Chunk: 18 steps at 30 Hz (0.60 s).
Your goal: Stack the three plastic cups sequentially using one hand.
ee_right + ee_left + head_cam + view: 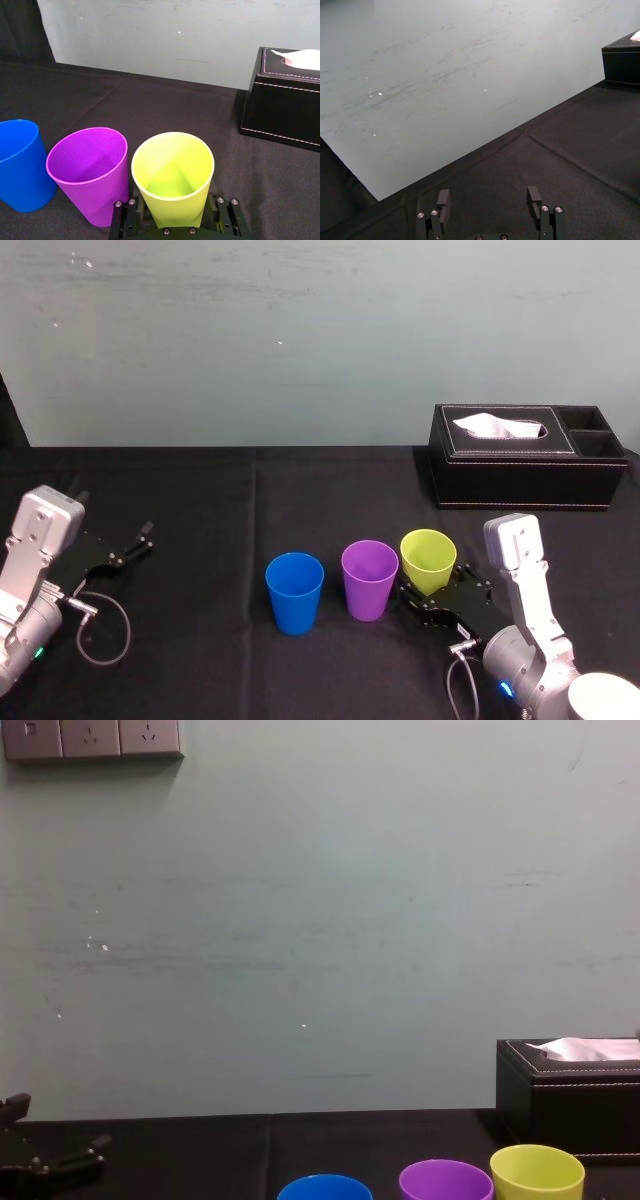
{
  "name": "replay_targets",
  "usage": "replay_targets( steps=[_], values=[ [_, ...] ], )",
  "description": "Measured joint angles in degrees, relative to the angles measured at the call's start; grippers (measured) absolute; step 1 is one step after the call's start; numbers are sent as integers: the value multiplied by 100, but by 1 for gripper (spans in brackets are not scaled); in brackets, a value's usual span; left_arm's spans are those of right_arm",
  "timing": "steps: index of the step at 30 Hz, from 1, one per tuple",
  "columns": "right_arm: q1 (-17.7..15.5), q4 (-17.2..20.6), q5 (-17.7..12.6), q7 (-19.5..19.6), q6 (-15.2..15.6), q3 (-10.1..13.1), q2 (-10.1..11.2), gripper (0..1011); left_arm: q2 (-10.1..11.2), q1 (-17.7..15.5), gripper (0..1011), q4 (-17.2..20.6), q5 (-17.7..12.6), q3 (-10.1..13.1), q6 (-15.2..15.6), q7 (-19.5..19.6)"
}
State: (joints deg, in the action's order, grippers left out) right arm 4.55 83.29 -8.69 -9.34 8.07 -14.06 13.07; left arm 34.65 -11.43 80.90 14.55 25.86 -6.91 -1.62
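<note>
Cups in a row across my near table: blue cup (295,592), purple cup (369,579), yellow-green cup (428,561), the last two just beside each other. My right gripper (436,588) sits at the yellow-green cup's near side. A tissue box (527,457) blocks the far right. Open black cloth (200,500) lies left of and behind the cups, with my left gripper (130,545) well apart at far left

1. Three cups: one blue cup (295,592), one purple cup (369,580) and one yellow-green cup (428,560).
2. One black tissue box (527,480).
3. One white tissue (497,426) in the box.
4. Two small bins (590,432) in the box's end.
5. Two tools: the left tool (125,548) and the right tool (440,592).
6. One surface (200,500), black all over.
7. Three wall sockets (90,737) in one row.
</note>
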Motion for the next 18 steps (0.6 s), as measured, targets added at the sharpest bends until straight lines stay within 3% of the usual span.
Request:
replay_targets(
  steps=[18],
  values=[
    [-6, 10, -8, 7, 8, 13, 3, 715, 0, 0, 1000, 0, 0, 0, 0, 0]
  ],
)
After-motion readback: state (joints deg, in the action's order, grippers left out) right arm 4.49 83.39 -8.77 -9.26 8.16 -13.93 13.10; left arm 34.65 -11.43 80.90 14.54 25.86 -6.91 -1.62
